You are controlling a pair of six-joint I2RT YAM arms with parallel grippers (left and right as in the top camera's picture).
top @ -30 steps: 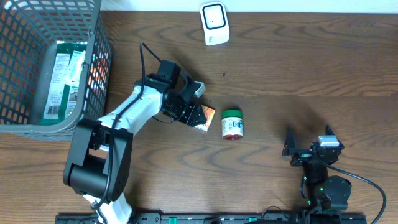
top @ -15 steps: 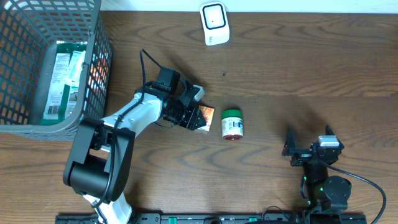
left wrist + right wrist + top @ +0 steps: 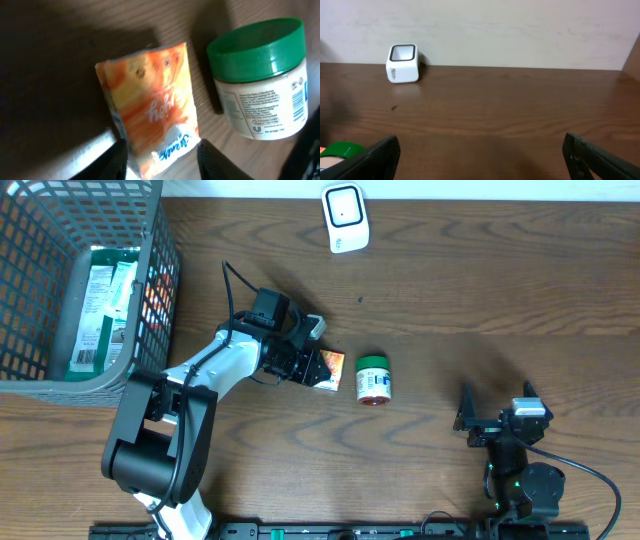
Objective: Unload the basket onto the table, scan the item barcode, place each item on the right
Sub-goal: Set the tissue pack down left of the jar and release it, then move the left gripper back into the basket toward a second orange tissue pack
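An orange snack packet (image 3: 330,367) (image 3: 155,100) lies on the wooden table, with my left gripper (image 3: 316,367) (image 3: 160,162) over it. The two black fingers are partly open, not gripping it. Just right of the packet, a white jar with a green lid (image 3: 373,378) (image 3: 260,75) stands upright. The white barcode scanner (image 3: 345,217) (image 3: 402,63) stands at the table's far edge. My right gripper (image 3: 497,402) (image 3: 480,155) rests near the front right, open, with nothing between its fingers.
A grey wire basket (image 3: 160,290) holding several packaged goods stands at the back left. The jar's green lid (image 3: 340,150) shows at the lower left of the right wrist view. A pale wall rises behind the scanner.
My left arm has settled lower over the packet, and its fingers have closed a little. The right arm has not moved.
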